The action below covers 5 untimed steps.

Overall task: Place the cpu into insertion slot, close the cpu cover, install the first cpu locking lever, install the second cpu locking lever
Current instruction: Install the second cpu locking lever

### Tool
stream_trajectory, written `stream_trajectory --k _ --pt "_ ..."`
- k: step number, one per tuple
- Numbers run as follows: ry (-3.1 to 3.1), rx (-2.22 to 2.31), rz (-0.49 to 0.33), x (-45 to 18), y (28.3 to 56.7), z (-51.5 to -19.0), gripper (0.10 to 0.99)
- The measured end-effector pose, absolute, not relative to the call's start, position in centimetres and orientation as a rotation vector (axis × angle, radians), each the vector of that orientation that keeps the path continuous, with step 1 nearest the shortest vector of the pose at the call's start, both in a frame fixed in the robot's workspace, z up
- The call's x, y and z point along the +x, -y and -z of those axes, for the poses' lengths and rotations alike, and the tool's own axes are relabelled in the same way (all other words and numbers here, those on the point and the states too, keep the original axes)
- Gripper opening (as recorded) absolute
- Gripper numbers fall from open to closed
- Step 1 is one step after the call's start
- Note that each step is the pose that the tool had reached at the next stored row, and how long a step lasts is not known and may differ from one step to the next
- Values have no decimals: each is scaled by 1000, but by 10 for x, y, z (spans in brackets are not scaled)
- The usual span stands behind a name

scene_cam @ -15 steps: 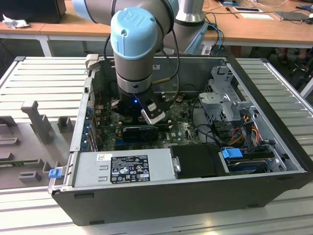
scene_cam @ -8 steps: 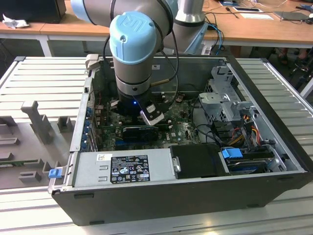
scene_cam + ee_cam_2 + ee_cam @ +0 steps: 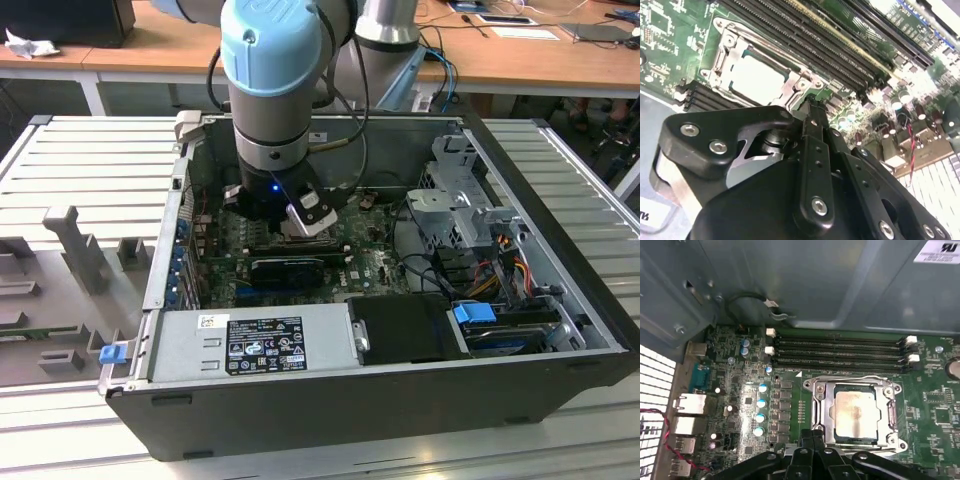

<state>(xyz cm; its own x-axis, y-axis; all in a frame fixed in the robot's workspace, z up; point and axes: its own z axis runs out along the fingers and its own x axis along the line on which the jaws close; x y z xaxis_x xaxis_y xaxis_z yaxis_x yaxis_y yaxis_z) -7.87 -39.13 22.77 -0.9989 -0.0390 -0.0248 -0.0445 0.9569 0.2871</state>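
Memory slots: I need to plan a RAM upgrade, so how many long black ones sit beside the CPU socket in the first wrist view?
4 memory slots, stacked side by side between the cpu cover and the case wall; more may be hidden.

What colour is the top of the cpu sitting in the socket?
Pale silver-grey with a faint tan smudge; the cpu shows best in the first wrist view.
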Motion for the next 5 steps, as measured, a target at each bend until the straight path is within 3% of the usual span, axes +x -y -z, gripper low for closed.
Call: stream_trajectory --k 5 --pt "-3089 -66 -454 -79 391 -236 106"
